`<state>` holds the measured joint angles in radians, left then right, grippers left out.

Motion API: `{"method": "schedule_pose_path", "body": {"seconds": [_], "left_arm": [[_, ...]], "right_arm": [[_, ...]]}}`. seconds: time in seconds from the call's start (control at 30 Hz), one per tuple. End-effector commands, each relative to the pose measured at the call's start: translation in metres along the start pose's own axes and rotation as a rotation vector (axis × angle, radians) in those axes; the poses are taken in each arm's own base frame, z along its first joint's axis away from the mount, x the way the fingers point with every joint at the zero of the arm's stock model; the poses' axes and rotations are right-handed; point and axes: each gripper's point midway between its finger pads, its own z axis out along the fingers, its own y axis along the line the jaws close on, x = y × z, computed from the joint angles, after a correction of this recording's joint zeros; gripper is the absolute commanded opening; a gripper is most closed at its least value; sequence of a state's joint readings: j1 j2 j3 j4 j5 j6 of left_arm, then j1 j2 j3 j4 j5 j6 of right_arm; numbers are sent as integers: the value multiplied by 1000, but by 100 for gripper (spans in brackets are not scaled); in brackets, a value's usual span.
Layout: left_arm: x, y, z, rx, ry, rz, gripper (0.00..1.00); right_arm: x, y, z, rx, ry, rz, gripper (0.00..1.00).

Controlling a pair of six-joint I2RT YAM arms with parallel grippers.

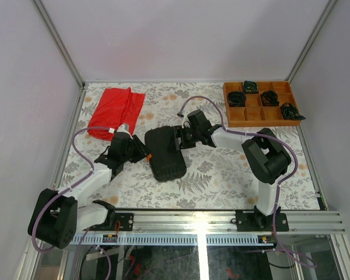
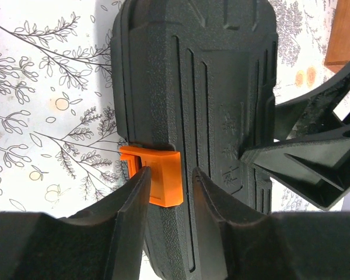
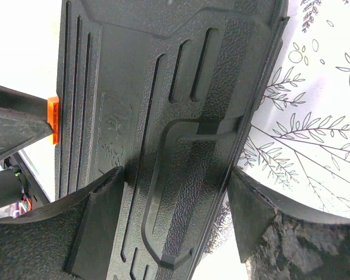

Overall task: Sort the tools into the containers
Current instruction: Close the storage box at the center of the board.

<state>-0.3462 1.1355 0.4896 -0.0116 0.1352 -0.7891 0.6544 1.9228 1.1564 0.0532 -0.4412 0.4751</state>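
My left gripper (image 2: 169,175) sits at the orange latch (image 2: 158,166) on the side of the tool case (image 2: 210,87). Its fingers (image 2: 125,221) are parted only a little and straddle the latch's end. I see a sliver of gap on 1 side, so I read it as holding nothing. My right gripper (image 3: 175,178) is spread wide at the opposite side of the case. 1 finger rests on the ribbed lid and the other sits at the case's edge. I cannot tell whether it is pressing.

The case lies flat with its lid down and the latch seated, so its contents are hidden. No hammer, pliers or screwdriver shows around the case in any view. My judgement is that either the tools are shut inside or no sorting shows yet. The 2 grippers look set to work the latch, with the right 1 bracing.

Well beyond the case to its right stands a wooden tray (image 1: 262,122), with black coiled bundles (image 1: 236,99) in several compartments. To the case's far left lies a red cloth (image 1: 114,111).
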Motion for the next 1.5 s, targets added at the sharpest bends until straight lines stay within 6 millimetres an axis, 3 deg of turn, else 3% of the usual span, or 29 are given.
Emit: {"method": "schedule_pose_path", "body": {"seconds": [0.0,0.17,0.67,1.23,1.3,1.47], "left_arm": [[-2,-24,7,96,10,1,31],[5,-11,11,48,18,-8,22],[17,12,7,-15,26,-25,12],[35,25,20,-26,82,-48,7],[37,27,21,-35,91,-46,8],[23,18,14,-30,49,-34,31]], "right_arm": [[84,-43,13,137,247,1,38],[84,-43,13,137,248,-2,38],[86,-43,15,132,252,3,38],[87,-44,15,136,255,8,38],[87,-44,15,137,257,8,38],[86,-44,15,137,257,3,38]]}}
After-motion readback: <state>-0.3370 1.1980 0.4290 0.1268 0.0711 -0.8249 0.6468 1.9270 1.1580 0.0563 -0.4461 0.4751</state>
